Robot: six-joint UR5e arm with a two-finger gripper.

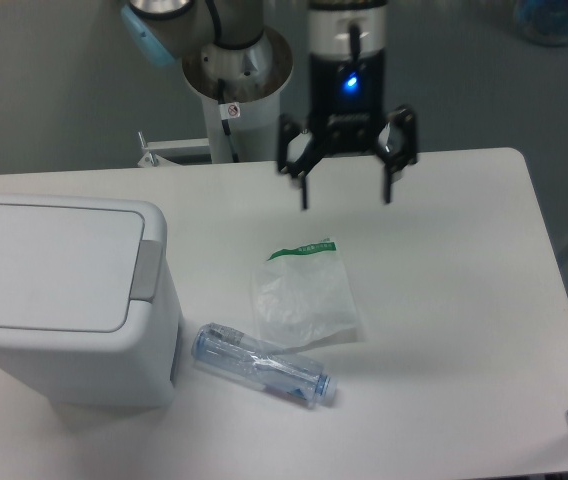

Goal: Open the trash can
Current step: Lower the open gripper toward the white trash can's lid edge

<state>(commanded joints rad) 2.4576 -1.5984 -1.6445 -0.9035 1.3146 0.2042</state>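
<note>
Hanging above the far middle of the white table [464,300], the gripper [345,195] keeps its two fingers spread apart and grasps nothing. The trash can [54,300] stands at the left near corner, well apart from the gripper, with its flat lid [49,265] closed and its grey push tab [145,270] facing right, probably so the arm can press it. I count one trash can, one crushed clear bottle [262,365] just beside the can, and one clear plastic bag [304,295] with a green strip between can and gripper.
</note>
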